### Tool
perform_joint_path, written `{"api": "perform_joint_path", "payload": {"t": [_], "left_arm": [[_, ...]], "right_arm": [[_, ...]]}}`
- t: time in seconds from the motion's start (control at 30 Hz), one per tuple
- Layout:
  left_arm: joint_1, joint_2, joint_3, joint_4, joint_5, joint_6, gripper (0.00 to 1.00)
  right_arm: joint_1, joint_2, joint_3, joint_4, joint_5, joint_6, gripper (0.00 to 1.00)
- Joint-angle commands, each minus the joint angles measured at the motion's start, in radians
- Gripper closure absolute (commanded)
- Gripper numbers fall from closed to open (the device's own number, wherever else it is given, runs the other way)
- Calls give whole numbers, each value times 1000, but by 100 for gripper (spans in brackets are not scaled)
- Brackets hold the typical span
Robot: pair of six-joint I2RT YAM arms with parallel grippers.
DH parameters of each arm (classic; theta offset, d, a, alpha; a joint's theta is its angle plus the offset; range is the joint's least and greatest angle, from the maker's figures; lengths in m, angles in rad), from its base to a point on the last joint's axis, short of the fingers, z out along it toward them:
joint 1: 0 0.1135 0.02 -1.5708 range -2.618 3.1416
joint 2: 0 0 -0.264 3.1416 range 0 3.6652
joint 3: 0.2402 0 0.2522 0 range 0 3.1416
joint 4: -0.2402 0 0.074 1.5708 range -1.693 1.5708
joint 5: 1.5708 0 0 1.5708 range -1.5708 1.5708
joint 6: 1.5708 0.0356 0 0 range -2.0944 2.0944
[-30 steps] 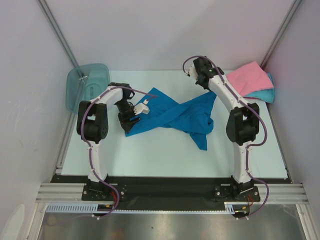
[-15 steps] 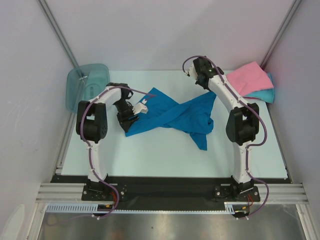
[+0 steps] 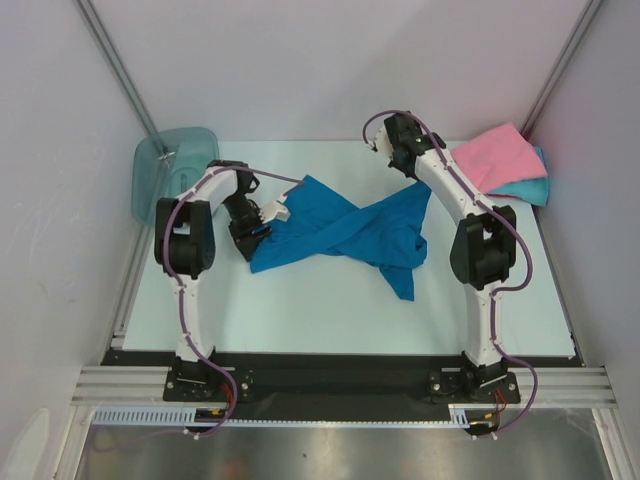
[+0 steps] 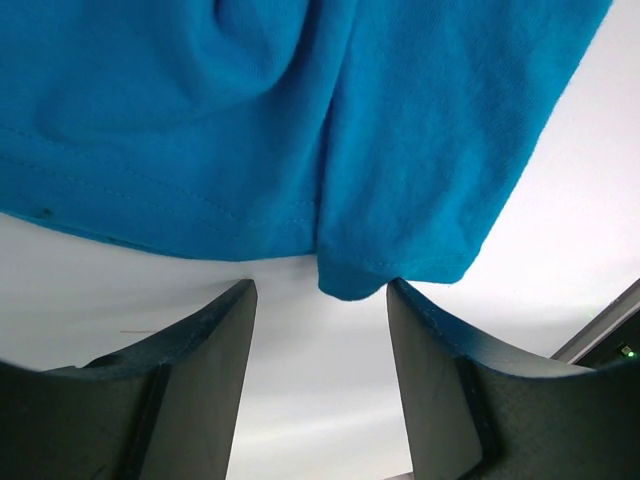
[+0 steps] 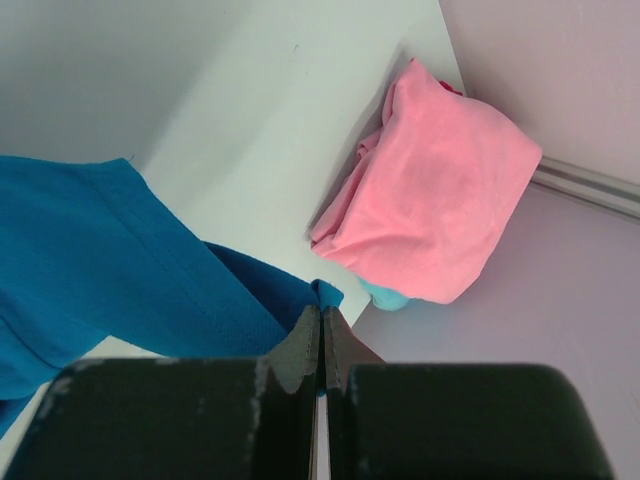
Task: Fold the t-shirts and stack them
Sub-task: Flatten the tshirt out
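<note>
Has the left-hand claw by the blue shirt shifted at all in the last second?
Yes. The left gripper has slid slightly to the left, toward the teal bin, at the edge of the blue t-shirt.

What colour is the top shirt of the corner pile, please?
Pink; the shirt shows best in the right wrist view.

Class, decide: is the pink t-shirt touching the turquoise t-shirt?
Touching. Right wrist view shows the pink t-shirt lying directly on the turquoise t-shirt, which peeks out beneath.

Pale table (image 3: 300, 315), white walls (image 3: 320, 60) all round, alu frame posts (image 3: 118, 75).
</note>
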Motion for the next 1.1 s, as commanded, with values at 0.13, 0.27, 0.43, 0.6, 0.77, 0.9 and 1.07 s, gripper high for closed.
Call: {"api": "perform_joint_path", "payload": {"t": [0.13,0.27,0.43,0.6,0.77,0.9,1.07], "left_arm": [[2,89,110,-66,107,67,37],[4,114,98,-79,105,81,37],[8,122,109,-83,117,70,37],[7,70,133,-92,183,70,36],[-9,54,130,-101,199,67,36],[-12,43,152,-101,200,60,36],[-12,16,227,-102,196,40,36]], "right_arm": [[13,8,52,2,12,7,100],[13,5,52,2,11,7,100],[16,9,54,1,13,7,100],[17,14,55,2,16,4,100],[24,23,66,5,20,0,100],[24,28,69,5,19,1,100],[24,29,64,4,22,3,100]]}}
